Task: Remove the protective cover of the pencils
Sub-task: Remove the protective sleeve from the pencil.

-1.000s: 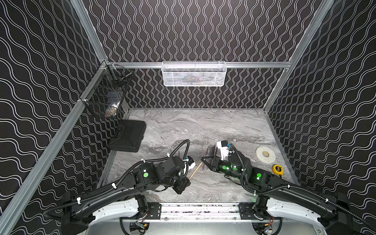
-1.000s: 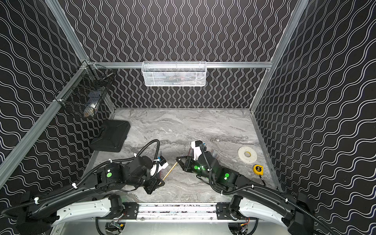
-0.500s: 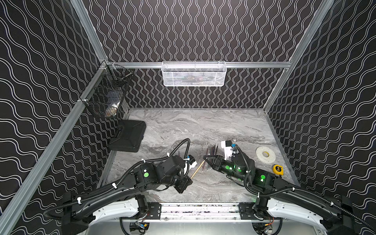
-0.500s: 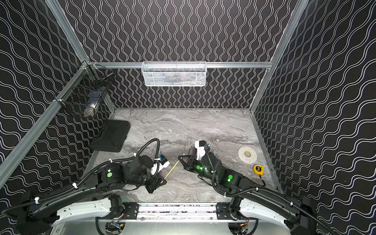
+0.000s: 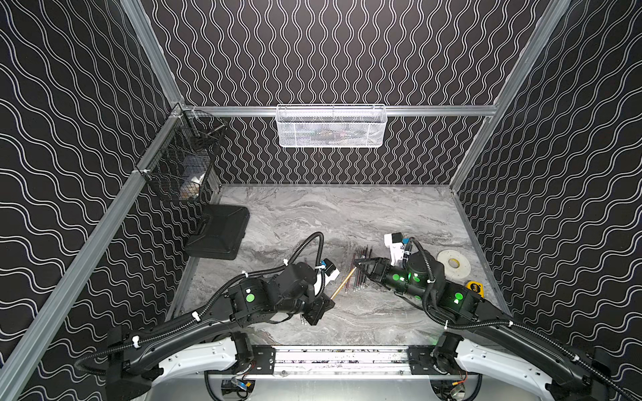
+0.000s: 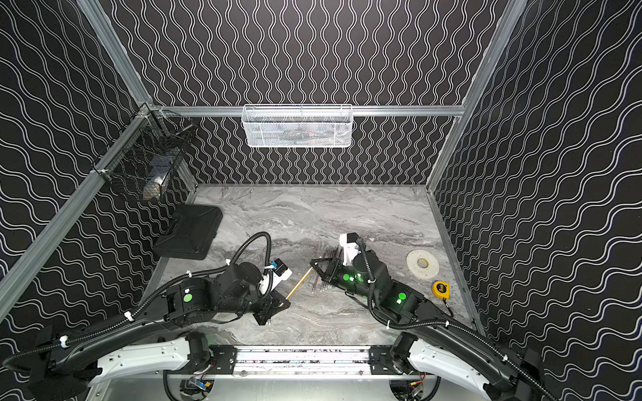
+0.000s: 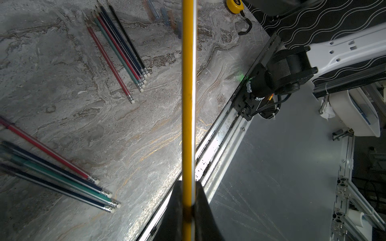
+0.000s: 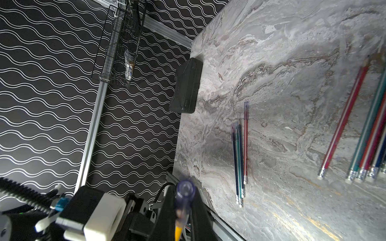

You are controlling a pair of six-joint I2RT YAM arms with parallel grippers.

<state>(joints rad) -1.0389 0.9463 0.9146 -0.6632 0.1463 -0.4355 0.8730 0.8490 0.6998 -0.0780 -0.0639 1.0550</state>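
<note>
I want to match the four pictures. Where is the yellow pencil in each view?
Both top views: the yellow pencil shows slanted in the low centre of the picture.
Left wrist: the pencil runs straight through the middle, top to bottom.
Right wrist: only a bit of the pencil at the bottom edge, behind the blurred clear cap.
Shared landmark: the row of bare pencils.

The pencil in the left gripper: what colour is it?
Yellow pencil; left wrist view shows it best.
</note>
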